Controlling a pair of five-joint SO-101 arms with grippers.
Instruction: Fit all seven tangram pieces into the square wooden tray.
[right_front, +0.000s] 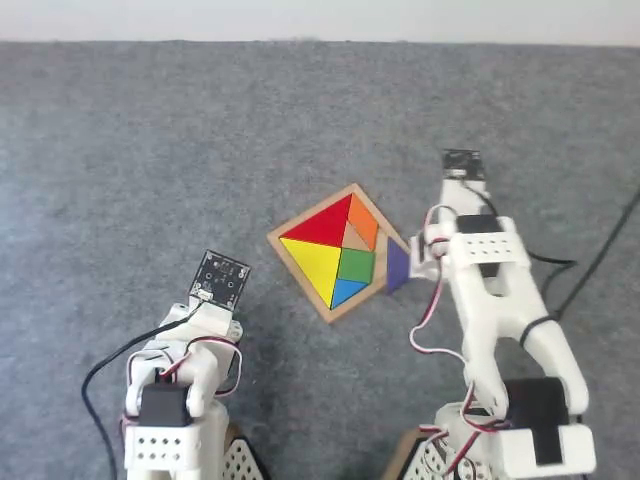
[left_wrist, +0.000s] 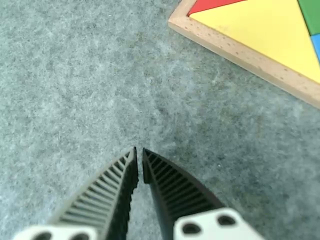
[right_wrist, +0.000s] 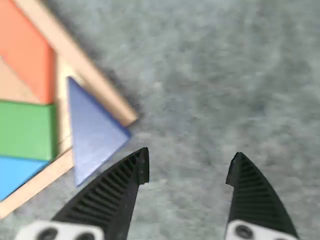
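Where my two arms stand, grey felt (right_front: 150, 130) covers the table, and a pale wall (right_front: 320, 18) runs along its far edge. My right gripper (right_wrist: 190, 165) is spread wide over the felt, at the corner of the tray (right_front: 298, 279) nearest to it. A violet triangle (right_wrist: 92, 132) lies tilted across that rim, just beside one fingertip. Inside the tray lie a red triangle (right_front: 325, 225), yellow triangle (right_front: 313, 262), orange piece (right_front: 364, 222), green square (right_front: 357, 263) and blue triangle (right_front: 347, 290). My left gripper (left_wrist: 139, 160) is pressed together over the felt, with the tray ahead of it and apart.
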